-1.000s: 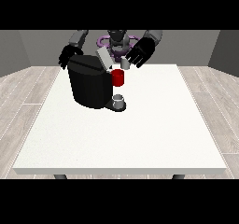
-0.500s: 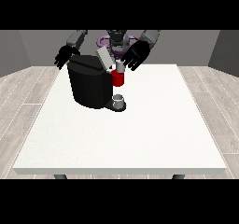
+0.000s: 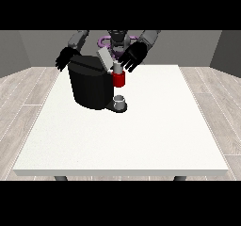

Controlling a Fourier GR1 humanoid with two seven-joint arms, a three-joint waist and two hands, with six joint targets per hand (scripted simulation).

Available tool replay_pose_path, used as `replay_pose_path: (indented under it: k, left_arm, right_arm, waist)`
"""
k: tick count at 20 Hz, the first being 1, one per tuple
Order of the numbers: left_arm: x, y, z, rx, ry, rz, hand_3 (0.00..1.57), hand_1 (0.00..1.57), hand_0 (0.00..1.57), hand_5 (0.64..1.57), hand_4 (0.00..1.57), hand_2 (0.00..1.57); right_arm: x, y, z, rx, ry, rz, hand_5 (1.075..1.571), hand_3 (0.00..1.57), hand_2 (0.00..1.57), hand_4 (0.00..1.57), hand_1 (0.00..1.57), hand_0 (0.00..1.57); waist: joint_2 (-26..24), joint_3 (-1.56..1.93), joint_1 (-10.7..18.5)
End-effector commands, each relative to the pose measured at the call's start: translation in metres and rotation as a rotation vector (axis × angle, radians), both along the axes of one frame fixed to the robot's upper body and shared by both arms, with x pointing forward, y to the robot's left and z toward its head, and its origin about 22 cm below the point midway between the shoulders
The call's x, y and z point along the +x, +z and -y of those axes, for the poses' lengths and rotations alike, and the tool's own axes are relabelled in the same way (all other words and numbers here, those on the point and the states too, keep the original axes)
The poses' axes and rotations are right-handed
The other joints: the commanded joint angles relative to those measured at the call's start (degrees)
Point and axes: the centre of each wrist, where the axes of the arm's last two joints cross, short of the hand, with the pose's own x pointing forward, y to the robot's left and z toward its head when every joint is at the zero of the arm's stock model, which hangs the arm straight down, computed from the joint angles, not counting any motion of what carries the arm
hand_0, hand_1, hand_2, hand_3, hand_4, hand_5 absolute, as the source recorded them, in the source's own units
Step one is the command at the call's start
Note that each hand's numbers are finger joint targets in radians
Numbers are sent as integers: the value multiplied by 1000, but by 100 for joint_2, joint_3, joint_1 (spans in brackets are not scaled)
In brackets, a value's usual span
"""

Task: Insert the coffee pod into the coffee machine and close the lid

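Above the red brew head of the black coffee machine (image 3: 92, 86), the hand at the view's right (image 3: 132, 57) hovers with fingers spread, just beside the raised grey lid (image 3: 105, 59). The coffee pod is visible at the top of the red head. Behind the machine, the hand at the view's left (image 3: 66, 59) hangs with relaxed fingers.

On the white surface (image 3: 141, 135) stands a black coffee machine (image 3: 90, 86), lid (image 3: 105, 58) raised, a robot hand (image 3: 133, 55) at the view's right spread just above its red head (image 3: 119, 79).
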Motion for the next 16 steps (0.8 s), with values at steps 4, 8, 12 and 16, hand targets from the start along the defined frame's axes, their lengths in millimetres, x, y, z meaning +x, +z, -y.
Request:
replay_pose_path:
  k: [4, 8, 12, 16]
  left_arm:
    - [1, -13, -7, 12, 20, -35, 1200, 1198, 1198, 1571, 505, 1271]
    - [0, -10, 0, 9, 9, 5, 1185, 1160, 1160, 1571, 506, 1244]
    - [1, -2, -9, 9, 21, -23, 1191, 1208, 1208, 1571, 493, 1265]
    - [2, 6, -11, 23, 3, -30, 1180, 1230, 1230, 1571, 481, 1274]
  right_arm:
    - [-11, -2, -14, 11, 26, -6, 1571, 0, 0, 499, 0, 0]
    - [2, 9, 14, 23, -11, 15, 1571, 0, 0, 525, 0, 0]
    - [-5, 0, -1, 21, 3, 13, 1571, 0, 0, 462, 0, 0]
    - [8, 22, 12, 27, -2, 28, 1571, 0, 0, 448, 0, 0]
  waist:
    - [-26, -1, -151]
    - [52, 0, -20]
    - [120, 0, -76]
    - [176, -1, -54]
